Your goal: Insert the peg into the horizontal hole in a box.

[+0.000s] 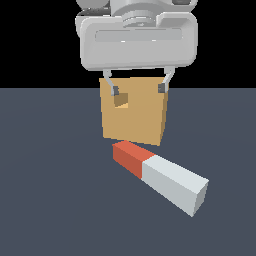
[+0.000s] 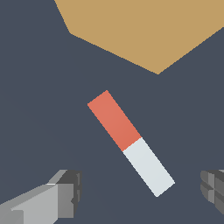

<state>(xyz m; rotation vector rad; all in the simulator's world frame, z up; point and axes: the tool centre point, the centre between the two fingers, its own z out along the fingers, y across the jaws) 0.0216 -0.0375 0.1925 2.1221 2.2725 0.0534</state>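
The peg (image 1: 160,176) lies flat on the dark floor, red end toward the box, pale grey-white end toward the camera. It also shows in the wrist view (image 2: 130,142), lying diagonally. The tan box (image 1: 134,111) stands behind it, with its small square hole (image 1: 121,100) on the face toward the camera; the wrist view shows only the box's flat tan surface (image 2: 144,30). My gripper (image 1: 138,90) hangs open and empty high above the floor, in front of the box. Its fingers (image 2: 65,194) are spread wide on either side of the peg's white end.
A dark grey-blue floor (image 1: 50,200) spreads all around the peg and box. Black background lies behind it.
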